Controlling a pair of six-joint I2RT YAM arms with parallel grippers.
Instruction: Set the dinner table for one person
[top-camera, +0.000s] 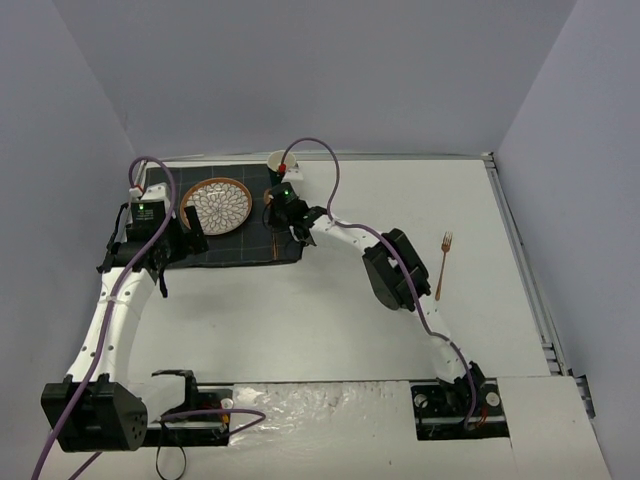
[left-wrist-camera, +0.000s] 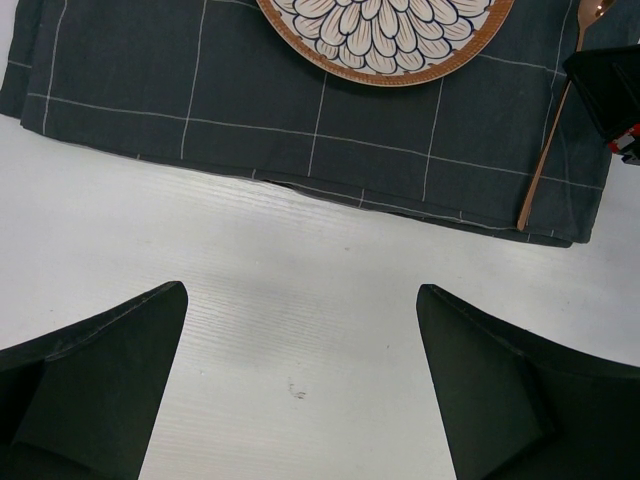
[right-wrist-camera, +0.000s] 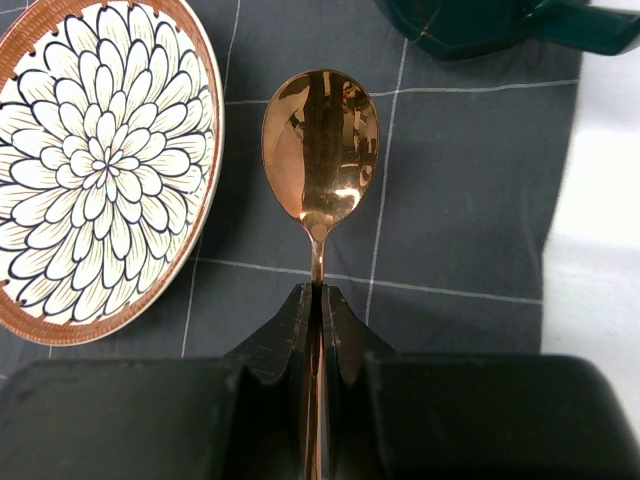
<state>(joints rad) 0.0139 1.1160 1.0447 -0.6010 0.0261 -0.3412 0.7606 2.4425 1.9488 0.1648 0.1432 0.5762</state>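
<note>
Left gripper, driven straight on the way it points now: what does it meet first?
Likely the near edge of the dark checked mat: the open left gripper points across bare dinner table toward it, the patterned plate beyond. If pitched steeply down, it meets the table first; depth is unclear.

Plate (top-camera: 215, 205) and cup (top-camera: 278, 160) on mat (top-camera: 250, 248); open dinner table (top-camera: 300, 315) nearside.

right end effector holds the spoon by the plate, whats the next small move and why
Probably open the right end effector and leave the shiny copper metal spoon there: it is gripped by the handle, lined up over the dark grey checked cloth mat, right of the round flower-patterned plate. Whether it touches the cloth is unclear.
</note>
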